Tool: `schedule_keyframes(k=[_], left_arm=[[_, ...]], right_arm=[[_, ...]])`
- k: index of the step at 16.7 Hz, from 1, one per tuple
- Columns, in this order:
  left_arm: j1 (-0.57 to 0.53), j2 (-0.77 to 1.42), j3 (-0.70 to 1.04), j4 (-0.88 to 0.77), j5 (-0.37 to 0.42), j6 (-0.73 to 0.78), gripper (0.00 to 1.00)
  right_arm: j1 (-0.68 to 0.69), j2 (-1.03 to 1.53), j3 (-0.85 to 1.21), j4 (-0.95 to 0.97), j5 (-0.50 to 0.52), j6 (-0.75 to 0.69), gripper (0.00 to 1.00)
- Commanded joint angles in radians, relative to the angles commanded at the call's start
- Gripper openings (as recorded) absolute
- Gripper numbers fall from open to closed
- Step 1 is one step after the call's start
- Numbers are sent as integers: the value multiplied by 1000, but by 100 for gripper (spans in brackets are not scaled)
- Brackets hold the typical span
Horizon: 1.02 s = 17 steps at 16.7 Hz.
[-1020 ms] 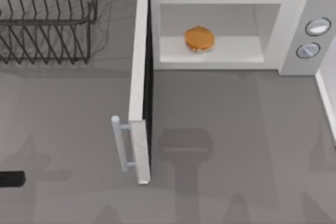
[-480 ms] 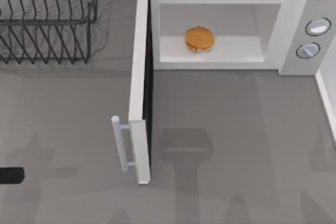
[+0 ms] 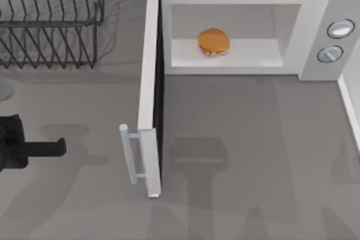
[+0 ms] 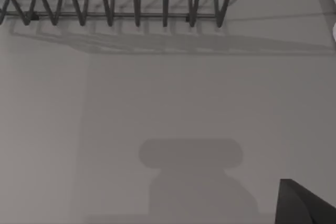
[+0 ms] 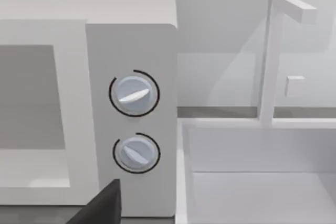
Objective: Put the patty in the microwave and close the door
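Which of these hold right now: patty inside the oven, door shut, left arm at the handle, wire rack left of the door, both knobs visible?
1. The small round orange-brown patty lies inside the large white box-shaped microwave. True.
2. The white slab door is shut. False: it stands wide open.
3. The left gripper touches the pale blue-grey bar handle. False: it is left of it, apart.
4. The black wire rack stands left of the door. True.
5. Two round silver-blue knobs show on the side panel. True.
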Motion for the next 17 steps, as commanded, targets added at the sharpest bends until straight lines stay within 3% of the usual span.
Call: schedule_keyframes(k=[7,17], left_arm=[[-90,414,237,-64,-25,-128,0],[-93,478,190,3,-25,-138,0]], right_arm=[[0,0,0,0,0,0,100],[0,0,0,0,0,0,100]])
